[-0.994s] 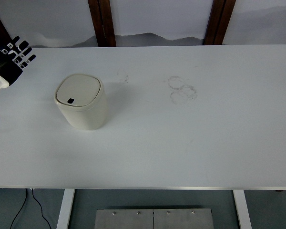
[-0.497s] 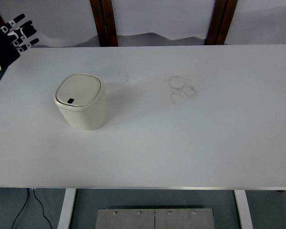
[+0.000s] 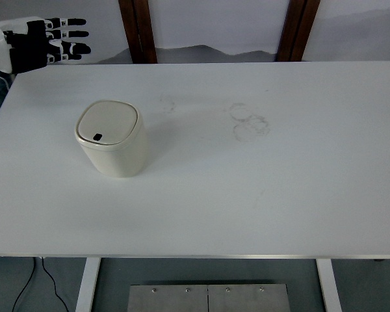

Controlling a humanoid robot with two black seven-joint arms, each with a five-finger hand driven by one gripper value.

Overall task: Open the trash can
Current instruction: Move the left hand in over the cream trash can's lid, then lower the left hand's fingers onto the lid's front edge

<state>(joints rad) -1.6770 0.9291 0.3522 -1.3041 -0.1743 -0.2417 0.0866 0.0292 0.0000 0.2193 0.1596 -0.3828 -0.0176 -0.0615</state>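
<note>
A small cream trash can (image 3: 112,138) stands upright on the left half of the white table (image 3: 247,188). Its rounded lid (image 3: 107,123) lies flat and closed, with a small dark button near the lid's front edge. My left hand (image 3: 52,42), black with white finger joints, hangs at the far left corner, well above and behind the can. Its fingers are stretched out to the right and hold nothing. The right arm does not show.
Faint ring marks (image 3: 248,122) stain the tabletop right of centre. Dark wooden posts (image 3: 138,31) stand behind the table's far edge. A cable (image 3: 49,279) and a metal base plate (image 3: 208,298) lie on the floor below the near edge.
My left hand has risen from beside the table's left edge toward the far left corner and turned, so its fingers now point right instead of upward. The can has not moved.
</note>
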